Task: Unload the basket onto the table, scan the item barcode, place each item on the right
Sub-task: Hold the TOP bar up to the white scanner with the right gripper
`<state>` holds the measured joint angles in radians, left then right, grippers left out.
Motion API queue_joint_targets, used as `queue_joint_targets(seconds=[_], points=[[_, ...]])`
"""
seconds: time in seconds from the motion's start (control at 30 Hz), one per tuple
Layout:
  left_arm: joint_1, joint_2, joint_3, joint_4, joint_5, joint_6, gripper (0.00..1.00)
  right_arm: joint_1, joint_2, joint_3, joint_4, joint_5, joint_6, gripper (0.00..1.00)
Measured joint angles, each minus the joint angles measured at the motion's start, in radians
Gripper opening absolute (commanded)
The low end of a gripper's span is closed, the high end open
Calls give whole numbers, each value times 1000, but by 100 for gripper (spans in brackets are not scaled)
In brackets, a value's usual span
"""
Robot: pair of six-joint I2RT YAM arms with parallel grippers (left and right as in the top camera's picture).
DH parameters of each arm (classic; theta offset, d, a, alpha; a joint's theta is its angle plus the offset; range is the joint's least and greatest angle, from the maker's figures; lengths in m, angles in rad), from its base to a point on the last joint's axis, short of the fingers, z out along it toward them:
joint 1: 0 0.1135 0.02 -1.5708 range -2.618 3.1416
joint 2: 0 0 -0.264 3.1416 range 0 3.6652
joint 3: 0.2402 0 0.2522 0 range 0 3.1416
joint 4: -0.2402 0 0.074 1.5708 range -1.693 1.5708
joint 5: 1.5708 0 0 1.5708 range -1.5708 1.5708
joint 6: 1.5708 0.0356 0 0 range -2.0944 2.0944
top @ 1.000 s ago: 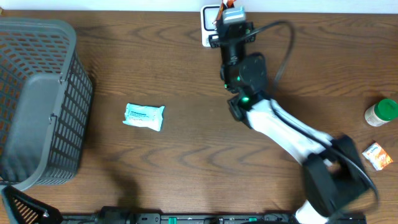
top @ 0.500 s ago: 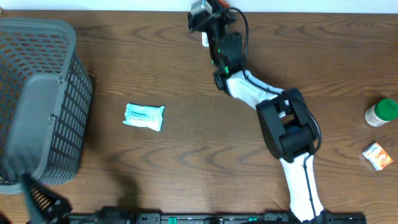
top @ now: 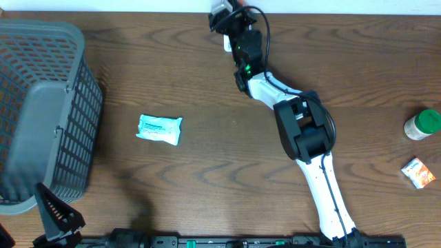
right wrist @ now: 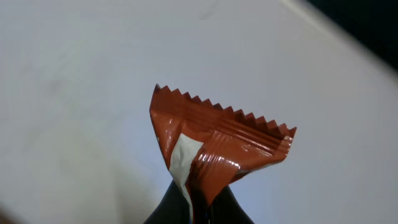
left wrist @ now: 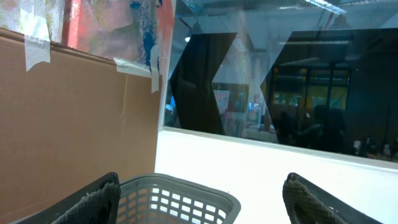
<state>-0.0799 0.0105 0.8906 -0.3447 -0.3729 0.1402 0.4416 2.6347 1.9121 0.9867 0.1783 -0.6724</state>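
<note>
The item is a shiny brown wrapper [right wrist: 219, 144] with a zigzag top edge and a white strip down its left side. My right gripper [right wrist: 198, 208] is shut on its lower end and holds it upright before a pale surface. From overhead, the right gripper [top: 225, 14] reaches to the table's far edge, above a white scanner [top: 226, 43] that the arm mostly hides. No barcode shows on the wrapper. My left gripper [top: 58, 217] sits at the near left corner, and in its wrist view the left gripper [left wrist: 200, 182] stands open, holding nothing.
A grey mesh basket [top: 83, 65] fills the left side, its rim [left wrist: 205, 190] just ahead of the left fingers. A teal packet [top: 159, 129] lies left of centre. A green-capped bottle [top: 422, 125] and a small orange box [top: 418, 172] sit at the right edge.
The right arm has folded and swung left, carrying its gripper across the scanner. The left gripper has shifted right at the near left corner.
</note>
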Motion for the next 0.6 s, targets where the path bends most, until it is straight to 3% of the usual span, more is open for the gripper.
queue_joint_targets(seconds=[0.37,0.6], points=[[0,0,0,-4,0,14,84,5,21,2,-199,-2,93,1],[0,0,0,-4,0,15,84,35,23,2,-28,25,103,1]])
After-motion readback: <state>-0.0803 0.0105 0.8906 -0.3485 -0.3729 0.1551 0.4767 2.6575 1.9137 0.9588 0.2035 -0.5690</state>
